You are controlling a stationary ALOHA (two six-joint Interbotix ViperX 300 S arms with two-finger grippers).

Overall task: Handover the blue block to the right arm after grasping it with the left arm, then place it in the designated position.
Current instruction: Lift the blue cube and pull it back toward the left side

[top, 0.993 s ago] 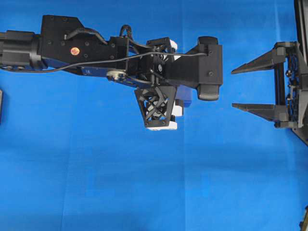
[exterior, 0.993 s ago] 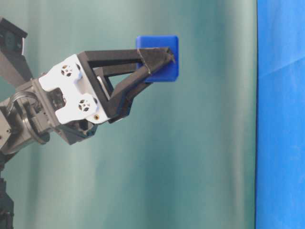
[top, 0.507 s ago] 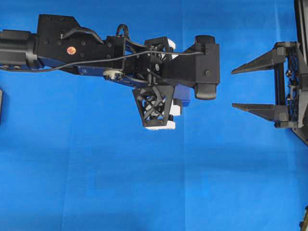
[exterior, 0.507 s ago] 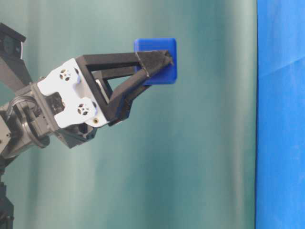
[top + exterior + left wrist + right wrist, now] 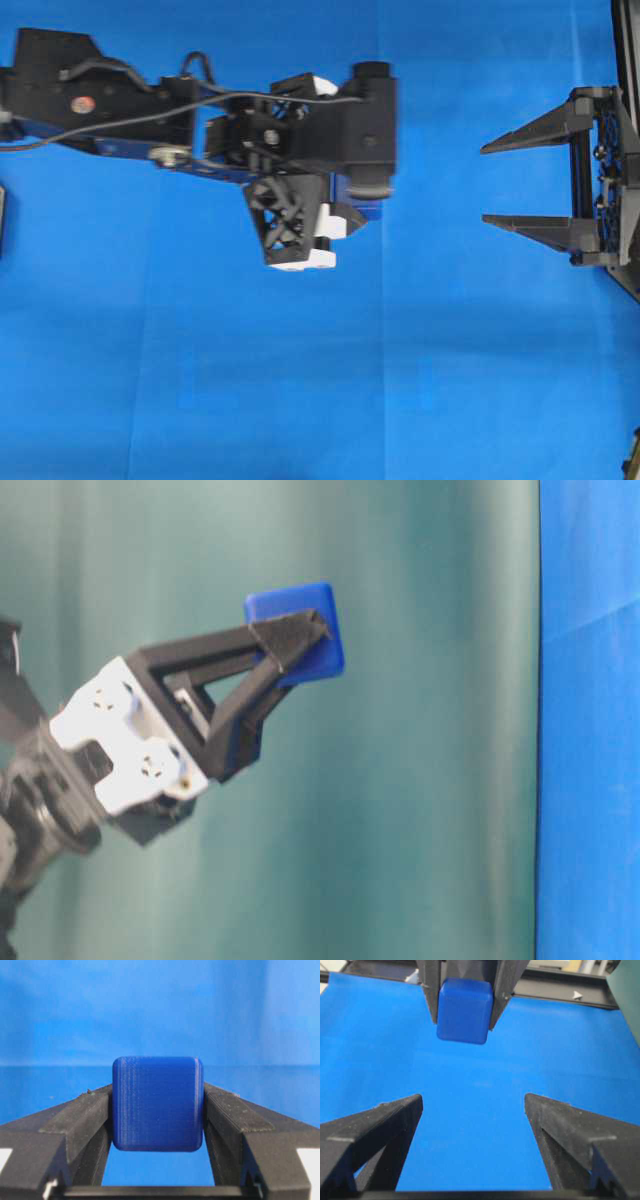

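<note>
Blue cloth (image 5: 300,380), smooth and faintly creased, covers the table, with a dull teal curtain (image 5: 420,780) behind. Above it the left arm (image 5: 110,105) carries the blue block (image 5: 157,1104), a glossy cube with rounded edges and fine layered ridges, clamped between the gritty black pads of the left gripper (image 5: 300,640), whose rail ends in white plastic brackets. The block hangs clear of the cloth. Compared with a second ago, this arm has drawn back toward the left of the overhead view, and the gripper now tilts more steeply upward. Well apart, the right gripper (image 5: 495,185) has not moved, its pointed fingers spread wide and empty.
</note>
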